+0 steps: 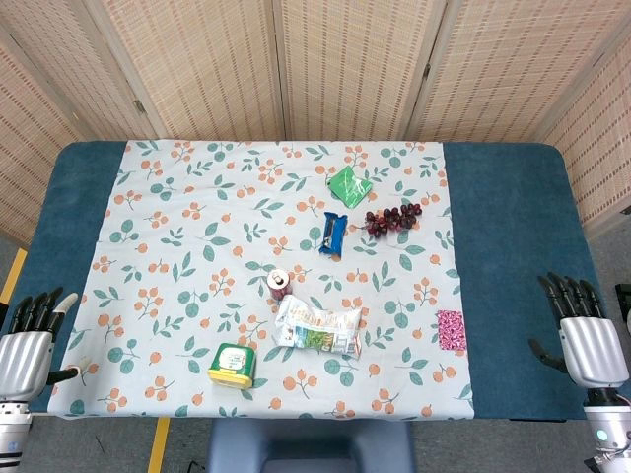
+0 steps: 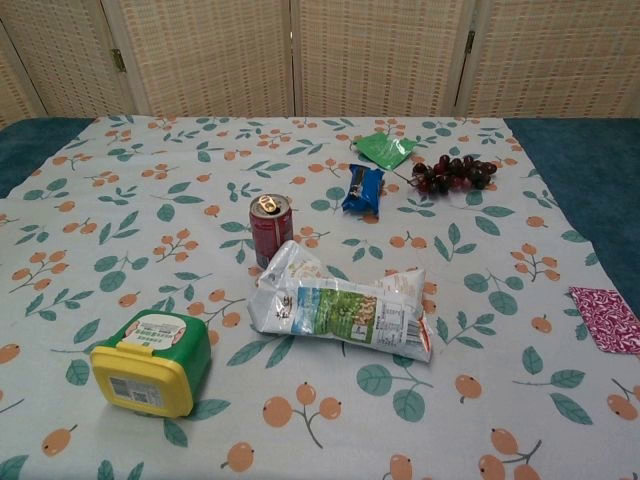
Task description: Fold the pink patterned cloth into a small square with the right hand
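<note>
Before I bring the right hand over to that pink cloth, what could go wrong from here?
The pink patterned cloth lies flat and already small at the edge of the floral tablecloth, so fingers may catch the tablecloth instead and drag it. A dragged tablecloth could tip the upright red can. The right hand sits open off to the side and must come inward; a thin flat cloth may slide rather than lift.

Colours and patterns on the table

The tablecloth is pale with orange fruit and green leaves over a dark teal table. The pink patterned cloth is magenta with white specks. A red can, a green-and-yellow box, a blue wrapper, a green packet, dark purple, perhaps reddish, grapes, and a white bag with a green print.
</note>
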{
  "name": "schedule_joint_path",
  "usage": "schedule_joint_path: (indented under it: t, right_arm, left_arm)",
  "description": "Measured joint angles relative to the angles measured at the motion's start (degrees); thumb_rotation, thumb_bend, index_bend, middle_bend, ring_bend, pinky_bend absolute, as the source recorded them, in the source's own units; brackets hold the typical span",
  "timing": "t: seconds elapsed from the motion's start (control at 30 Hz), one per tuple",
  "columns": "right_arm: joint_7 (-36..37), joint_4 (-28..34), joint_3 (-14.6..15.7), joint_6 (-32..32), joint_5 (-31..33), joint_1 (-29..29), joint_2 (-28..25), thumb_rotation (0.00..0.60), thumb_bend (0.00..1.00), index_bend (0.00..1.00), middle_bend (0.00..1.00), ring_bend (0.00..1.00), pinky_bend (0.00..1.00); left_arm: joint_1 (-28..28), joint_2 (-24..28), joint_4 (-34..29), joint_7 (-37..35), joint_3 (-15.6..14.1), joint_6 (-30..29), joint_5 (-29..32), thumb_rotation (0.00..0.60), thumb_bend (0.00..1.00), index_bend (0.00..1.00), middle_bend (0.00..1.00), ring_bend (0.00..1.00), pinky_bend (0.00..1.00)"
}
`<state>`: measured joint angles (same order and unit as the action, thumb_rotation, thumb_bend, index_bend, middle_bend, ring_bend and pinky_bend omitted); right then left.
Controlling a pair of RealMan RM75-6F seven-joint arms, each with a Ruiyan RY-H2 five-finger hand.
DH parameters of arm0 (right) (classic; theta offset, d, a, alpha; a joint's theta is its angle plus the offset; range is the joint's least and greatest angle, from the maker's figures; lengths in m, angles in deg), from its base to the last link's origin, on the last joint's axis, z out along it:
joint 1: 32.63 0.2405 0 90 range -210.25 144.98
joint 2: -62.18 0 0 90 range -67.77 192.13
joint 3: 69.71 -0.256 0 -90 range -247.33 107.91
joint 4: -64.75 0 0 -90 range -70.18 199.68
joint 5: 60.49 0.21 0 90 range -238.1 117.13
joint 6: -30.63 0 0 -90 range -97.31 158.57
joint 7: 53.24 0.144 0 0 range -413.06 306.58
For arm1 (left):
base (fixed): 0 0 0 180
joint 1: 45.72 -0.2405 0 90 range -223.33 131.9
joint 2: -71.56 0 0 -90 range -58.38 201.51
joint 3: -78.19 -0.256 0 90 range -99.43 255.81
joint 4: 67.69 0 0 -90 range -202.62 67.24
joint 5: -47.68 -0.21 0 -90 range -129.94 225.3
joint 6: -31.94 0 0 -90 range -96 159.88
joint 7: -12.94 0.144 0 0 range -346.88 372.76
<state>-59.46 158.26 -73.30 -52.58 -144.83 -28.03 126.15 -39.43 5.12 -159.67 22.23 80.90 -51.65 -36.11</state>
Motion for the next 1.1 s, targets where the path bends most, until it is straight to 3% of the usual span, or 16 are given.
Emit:
schedule_joint_path:
  t: [0.7,1.1]
  right_arm:
    - [4.0,-0.8,1.0,4.5,-1.8,2.5,0.2,0.600,0.27,0.03,0.08,0.01,0.00]
    - [6.6,-4.8,1.0,10.3,-1.7,6.3,3.9,0.600,0.27,0.03,0.06,0.00,0.00]
  left_arm:
    - [-1.0,-0.9,0.5,0.0,-0.3,-2.5,-1.5,0.600,0.19,0.16,0.07,0.07,0.00]
    - [-0.8,-1.4,0.5,0.2,-0.2,-2.2,-1.6,0.600,0.19,0.16,0.07,0.07,0.00]
